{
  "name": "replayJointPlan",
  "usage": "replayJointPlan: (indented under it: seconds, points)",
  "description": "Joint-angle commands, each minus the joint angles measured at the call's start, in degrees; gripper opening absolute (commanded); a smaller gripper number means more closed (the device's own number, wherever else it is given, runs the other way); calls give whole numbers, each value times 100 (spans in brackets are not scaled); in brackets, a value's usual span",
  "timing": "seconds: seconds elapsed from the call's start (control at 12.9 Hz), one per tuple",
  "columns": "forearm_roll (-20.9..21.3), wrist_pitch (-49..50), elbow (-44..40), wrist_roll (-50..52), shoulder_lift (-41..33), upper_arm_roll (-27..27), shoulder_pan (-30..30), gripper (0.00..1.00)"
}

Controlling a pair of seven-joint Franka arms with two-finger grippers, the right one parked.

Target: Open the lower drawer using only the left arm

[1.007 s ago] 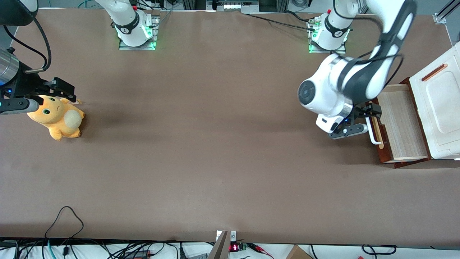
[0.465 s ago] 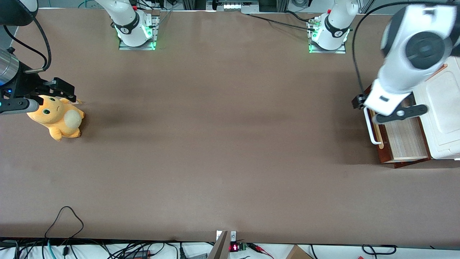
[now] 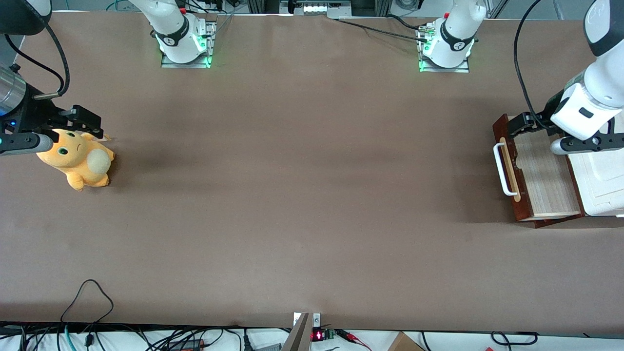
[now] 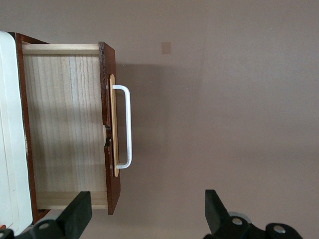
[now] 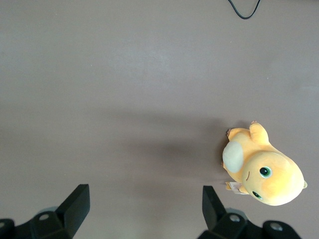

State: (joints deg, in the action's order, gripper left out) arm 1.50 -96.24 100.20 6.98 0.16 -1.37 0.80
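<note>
- Plainly, the jaws of the left arm's gripper [image 4: 147,219] are spread wide and hold nothing; in the wrist view both black fingertips [image 4: 79,211] hang over bare surface, one above the drawer's corner, the other above the counter [image 3: 302,195], and neither touches anything.
- In the front view the gripper [image 3: 519,124] sits raised above the end of the drawer that lies farther from the front camera, close to the dark front panel but apart from it.
- The white bar handle [image 4: 125,127] is free: it stands off its pale wood strip with nothing gripping it, and it lies nearer the front camera than the jaws do.
- The lower drawer [image 3: 541,173] is pulled well out from under the white cabinet [image 3: 602,180], at the working arm's end of the counter, with its pale wood-grain floor showing and nothing in it.
- By my judgement the pull is done and the step in hand is the retreat, so the jaws should remain spread and rise straight up before swinging sideways.
- The risk I see is a fingertip clipping the reddish front panel or the handle on the way out, which could nudge the drawer back in; lifting clear of both first avoids that.
- The left arm [image 3: 592,102] hangs above the cabinet top, so its wrist also needs to clear that surface as it leaves.
</note>
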Motion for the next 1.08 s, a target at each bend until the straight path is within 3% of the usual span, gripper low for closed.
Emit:
replayJointPlan:
  seconds: [0.0,0.15,1.01]
  points:
    - [-168,-61,26,-197,-86,102,114,100]
    - [-343,-52,17,-214,-86,111,114,100]
    - [-282,9,-176,-180,-77,111,114,100]
